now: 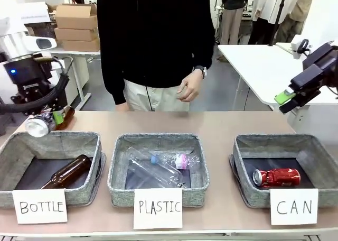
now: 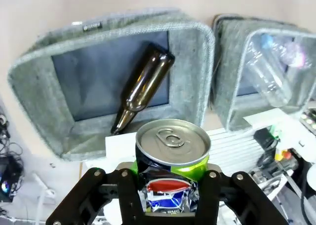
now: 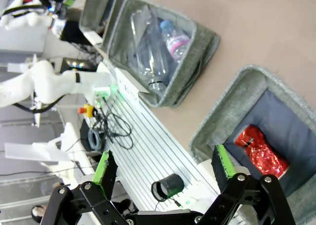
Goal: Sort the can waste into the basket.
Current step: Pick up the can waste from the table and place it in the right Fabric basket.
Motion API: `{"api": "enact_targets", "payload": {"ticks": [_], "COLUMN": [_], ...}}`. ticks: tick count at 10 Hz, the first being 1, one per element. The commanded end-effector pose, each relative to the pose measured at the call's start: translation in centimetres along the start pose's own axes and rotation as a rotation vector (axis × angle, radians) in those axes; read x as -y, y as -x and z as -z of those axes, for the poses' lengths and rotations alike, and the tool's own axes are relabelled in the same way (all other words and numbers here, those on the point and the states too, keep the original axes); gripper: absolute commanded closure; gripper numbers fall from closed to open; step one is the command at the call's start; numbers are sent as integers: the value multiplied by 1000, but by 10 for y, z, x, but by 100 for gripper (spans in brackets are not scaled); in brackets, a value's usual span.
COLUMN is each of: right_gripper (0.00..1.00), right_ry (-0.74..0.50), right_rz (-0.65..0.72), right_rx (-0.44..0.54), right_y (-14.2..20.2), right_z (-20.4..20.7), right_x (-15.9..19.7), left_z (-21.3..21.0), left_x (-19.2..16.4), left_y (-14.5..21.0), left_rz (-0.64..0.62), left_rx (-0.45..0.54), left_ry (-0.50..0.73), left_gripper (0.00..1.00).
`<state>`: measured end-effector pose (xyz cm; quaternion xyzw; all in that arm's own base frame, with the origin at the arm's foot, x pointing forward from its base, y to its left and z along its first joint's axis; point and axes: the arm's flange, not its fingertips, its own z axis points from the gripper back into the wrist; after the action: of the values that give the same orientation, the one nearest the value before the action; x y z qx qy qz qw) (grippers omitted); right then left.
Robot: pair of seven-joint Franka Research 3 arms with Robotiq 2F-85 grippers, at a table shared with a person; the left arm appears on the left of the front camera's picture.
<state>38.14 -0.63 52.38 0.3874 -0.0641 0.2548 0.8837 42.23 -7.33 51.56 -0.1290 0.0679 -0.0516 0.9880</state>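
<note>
With the red can (image 1: pixel 277 176) lying in the CAN basket (image 1: pixel 240 146) and my right end effector (image 3: pixel 164 167) wide and empty, my left end effector (image 2: pixel 170 171) grips the blue can (image 2: pixel 173 142) over the left end of the bench (image 1: pixel 216 123); next I'd carry it across.

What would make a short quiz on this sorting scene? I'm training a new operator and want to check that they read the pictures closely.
1. True or false: the red can lies in the basket signed CAN.
2. The left gripper is shut on: A the red can; B the blue can; C nothing.
3. Fill in: the right gripper hangs above the table with its jaws ____.

Key: 1 true; 2 B; 3 open.
</note>
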Motion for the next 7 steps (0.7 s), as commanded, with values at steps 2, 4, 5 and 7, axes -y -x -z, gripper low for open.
{"api": "enact_targets", "payload": {"ticks": [2,4,5,7], "right_gripper": [0,0,0,0], "right_ry": [102,139,163,189], "right_rz": [21,93,148,331], "right_rx": [47,203,255,382], "right_y": [4,48,76,169], "right_z": [-29,-84,-104,-146], "right_x": [-19,-21,-16,9], "left_z": [32,61,70,98], "left_x": [14,136,180,311], "left_y": [-47,-111,-121,-131], "left_rz": [126,276,352,590], "left_rx": [-51,-3,-17,-53], "left_ry": [101,-39,-59,-149], "left_gripper": [64,64,64,64]}}
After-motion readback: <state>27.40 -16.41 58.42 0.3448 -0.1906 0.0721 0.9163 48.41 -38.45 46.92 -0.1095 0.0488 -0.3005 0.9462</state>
